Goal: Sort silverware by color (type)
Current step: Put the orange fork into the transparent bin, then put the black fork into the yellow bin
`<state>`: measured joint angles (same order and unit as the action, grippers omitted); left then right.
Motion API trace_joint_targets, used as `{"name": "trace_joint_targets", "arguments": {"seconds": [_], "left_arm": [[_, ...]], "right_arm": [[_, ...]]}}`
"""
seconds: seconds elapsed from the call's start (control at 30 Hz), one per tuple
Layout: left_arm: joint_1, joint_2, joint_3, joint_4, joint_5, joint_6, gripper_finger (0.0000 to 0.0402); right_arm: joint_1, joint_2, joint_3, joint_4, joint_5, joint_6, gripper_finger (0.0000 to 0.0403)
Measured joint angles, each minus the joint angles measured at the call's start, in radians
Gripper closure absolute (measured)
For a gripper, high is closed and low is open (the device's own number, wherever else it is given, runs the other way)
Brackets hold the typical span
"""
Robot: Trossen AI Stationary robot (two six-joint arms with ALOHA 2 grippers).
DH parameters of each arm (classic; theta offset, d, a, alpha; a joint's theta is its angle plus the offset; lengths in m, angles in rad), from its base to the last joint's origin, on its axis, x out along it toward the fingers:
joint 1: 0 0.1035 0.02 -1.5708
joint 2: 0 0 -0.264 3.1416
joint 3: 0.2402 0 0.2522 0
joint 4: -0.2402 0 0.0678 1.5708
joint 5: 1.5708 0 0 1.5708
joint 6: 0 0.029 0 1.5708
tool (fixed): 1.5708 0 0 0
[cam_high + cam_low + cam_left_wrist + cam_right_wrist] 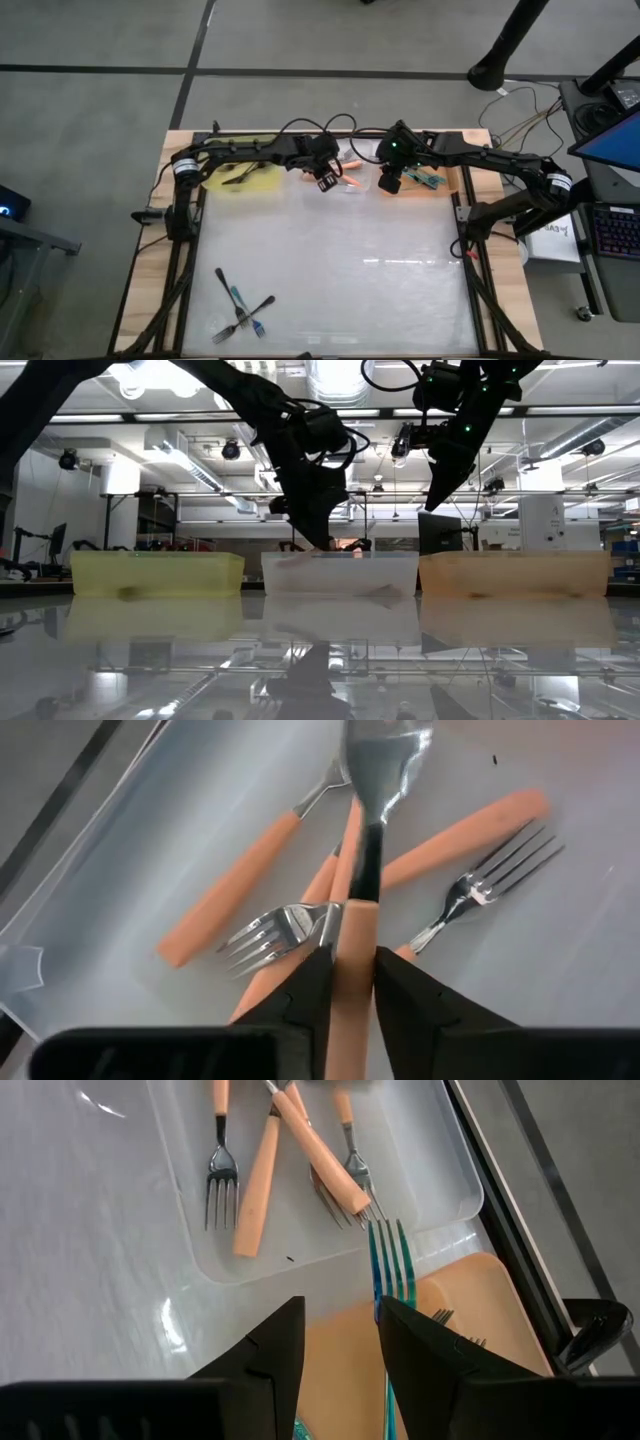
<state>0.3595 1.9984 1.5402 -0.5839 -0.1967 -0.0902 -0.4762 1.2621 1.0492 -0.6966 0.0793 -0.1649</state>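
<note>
Here the orange fork (352, 935) stood almost on end over the clear bin (352, 188), handle pinched in the left gripper (350, 982), tines pointing down at the orange forks already lying crossed there; the drop ran straight below. Alongside, a teal fork (390, 1280) sat between the right gripper's (340, 1342) fingers, its long axis in line with them, over the orange bin's (450, 1295) edge. Three more forks (240, 305) lay at the table's (400, 290) near left, closer to the left arm.
</note>
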Motion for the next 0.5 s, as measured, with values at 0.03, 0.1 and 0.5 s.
{"name": "trace_joint_targets", "arguments": {"seconds": [0.03, 0.1, 0.5], "left_arm": [[0.0, 0.0, 0.0, -0.001, 0.0, 0.0, 0.0337], [0.001, 0.0, 0.0, -0.002, 0.0, 0.001, 0.0321], [0.0, -0.005, 0.0, -0.019, 0.006, 0.015, 0.0259]], "right_arm": [[0.0, 0.0, 0.0, 0.0, 0.0, 0.0, 0.0282], [0.0, 0.0, 0.0, 0.0, 0.0, 0.0, 0.0282], [0.0, 0.0, 0.0, 0.0, 0.0, 0.0, 0.0282]]}}
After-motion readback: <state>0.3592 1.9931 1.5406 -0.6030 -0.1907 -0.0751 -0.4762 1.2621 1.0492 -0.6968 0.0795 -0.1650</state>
